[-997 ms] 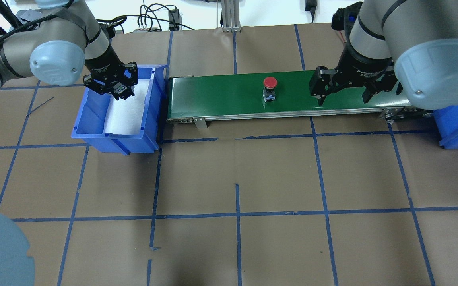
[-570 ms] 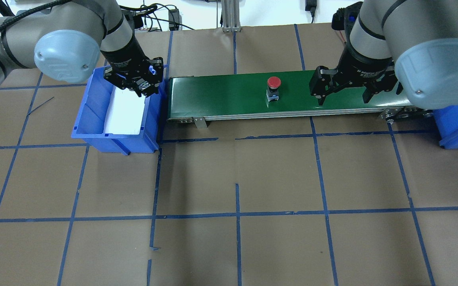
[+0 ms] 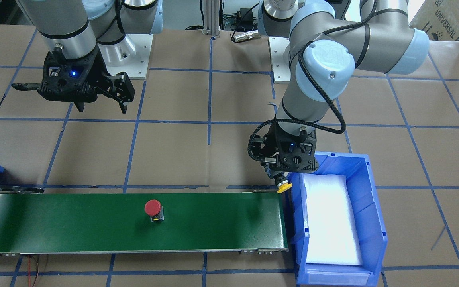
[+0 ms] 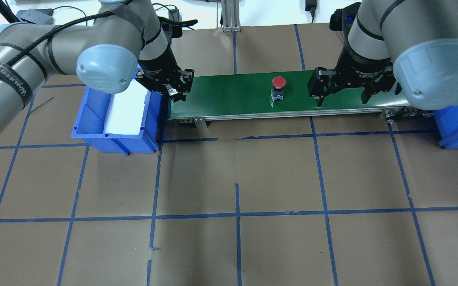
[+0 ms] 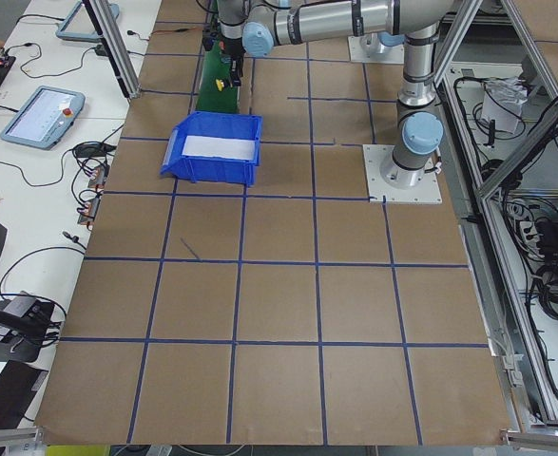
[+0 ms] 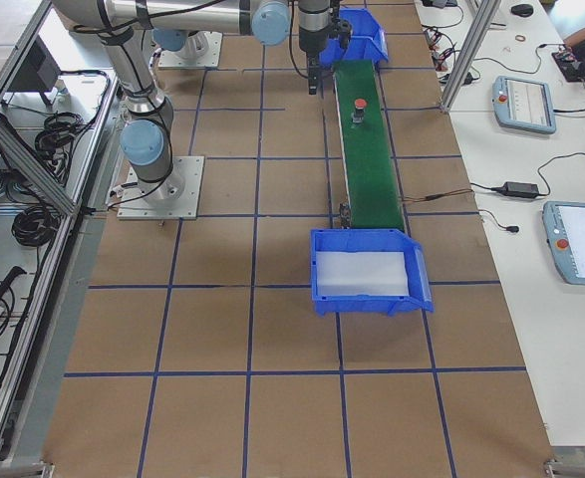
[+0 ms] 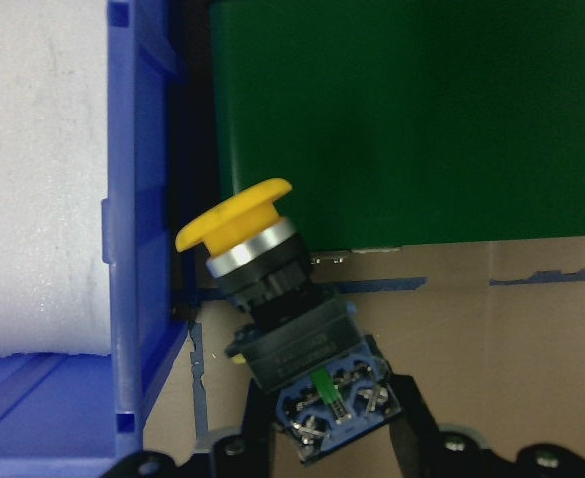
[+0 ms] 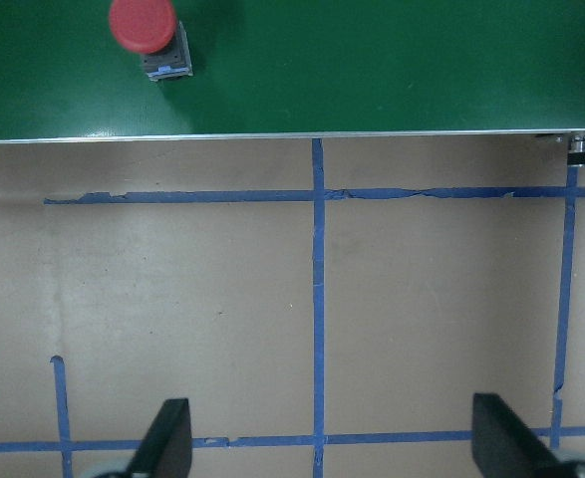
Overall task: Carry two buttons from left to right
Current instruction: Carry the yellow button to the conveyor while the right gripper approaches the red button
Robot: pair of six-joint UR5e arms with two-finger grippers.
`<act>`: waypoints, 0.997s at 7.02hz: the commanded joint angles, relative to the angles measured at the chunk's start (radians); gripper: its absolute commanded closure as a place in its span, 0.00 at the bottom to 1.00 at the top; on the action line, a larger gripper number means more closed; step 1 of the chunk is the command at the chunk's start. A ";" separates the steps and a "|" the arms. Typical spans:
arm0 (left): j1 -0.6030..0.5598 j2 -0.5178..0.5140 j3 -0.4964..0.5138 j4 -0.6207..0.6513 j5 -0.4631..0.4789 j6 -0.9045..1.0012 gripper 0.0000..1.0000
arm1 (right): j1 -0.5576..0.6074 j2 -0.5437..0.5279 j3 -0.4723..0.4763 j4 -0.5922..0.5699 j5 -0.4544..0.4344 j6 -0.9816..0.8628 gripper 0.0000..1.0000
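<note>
**At the belt's left end: yellow button in the left jaws**

Left gripper (image 4: pixel 172 94) has its jaws clamped on the black body of the yellow button (image 7: pixel 282 319). The button is tilted, cap pointing away from the wrist. The cap sits over the near corner of the green belt's end, beside the blue bin.

The red button (image 4: pixel 278 87) stands upright on the belt, cap up, about mid-length and near no gripper.

Right gripper (image 8: pixel 332 448) has its jaws wide apart with nothing between them. It hangs above the brown paper of the table (image 4: pixel 276 178), on the robot's side of the belt. A second blue bin (image 4: pixel 455 127) sits at the belt's right end.
</note>
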 commanded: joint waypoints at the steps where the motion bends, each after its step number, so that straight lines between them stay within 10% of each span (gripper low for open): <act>1: -0.004 -0.092 0.000 0.099 0.000 0.107 0.82 | 0.007 0.108 -0.036 -0.140 0.023 0.014 0.00; 7: -0.014 -0.183 -0.006 0.268 0.003 0.227 0.79 | 0.011 0.428 -0.165 -0.264 0.081 0.027 0.00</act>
